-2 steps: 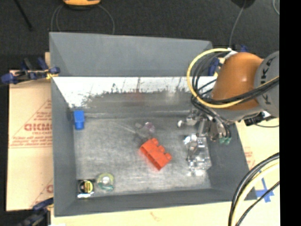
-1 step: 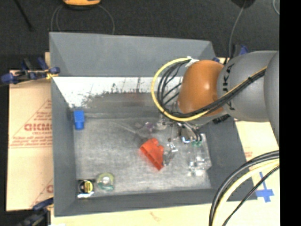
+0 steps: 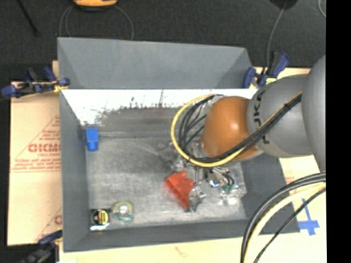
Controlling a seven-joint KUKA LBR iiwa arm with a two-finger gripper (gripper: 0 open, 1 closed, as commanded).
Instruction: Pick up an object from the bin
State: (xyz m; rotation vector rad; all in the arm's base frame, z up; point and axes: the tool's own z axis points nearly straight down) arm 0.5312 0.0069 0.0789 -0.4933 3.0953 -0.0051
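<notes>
Camera view: claw (image 3: 193, 197) low beside red block (image 3: 178, 185), bin (image 3: 74, 163) lower right; grip state unclear.

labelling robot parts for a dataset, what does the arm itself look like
A thick grey rounded arm ends in a glossy orange dome cover. A yellow cable and several black cables loop around it. The gripper below is silvery metal.

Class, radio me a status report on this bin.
Pincer low, at red block's right edge. Clear wrapper close beside. Blue piece, tape measure far off.
</notes>
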